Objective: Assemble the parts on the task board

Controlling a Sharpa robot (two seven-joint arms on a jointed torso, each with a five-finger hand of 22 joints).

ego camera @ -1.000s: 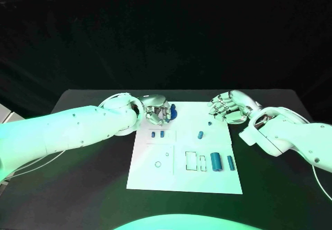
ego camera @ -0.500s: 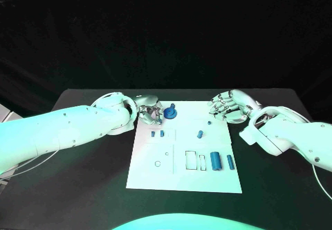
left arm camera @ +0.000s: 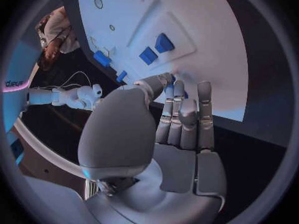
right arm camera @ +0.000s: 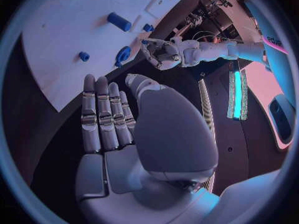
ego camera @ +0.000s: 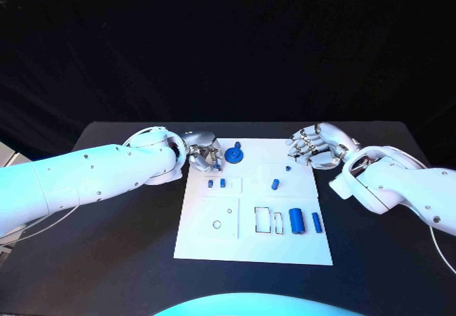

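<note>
At the task board's (ego camera: 249, 247) far edge we see a blue round part (ego camera: 234, 156) beside our left hand (ego camera: 205, 157), whose hold we cannot tell; right hand (ego camera: 317, 147) loosely open, empty.

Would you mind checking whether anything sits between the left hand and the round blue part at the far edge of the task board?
Nothing visible does. The left hand hovers at the far left corner of the task board, and the round blue part lies right beside its fingertips, with bare white board between them.

Right robot hand (right arm camera: 115, 119), fingers straight and together, empty, above the dark table (right arm camera: 56, 134) beside the white task board (right arm camera: 62, 35) bearing blue parts (right arm camera: 118, 21); left robot hand (right arm camera: 161, 52) at board's edge.
</note>
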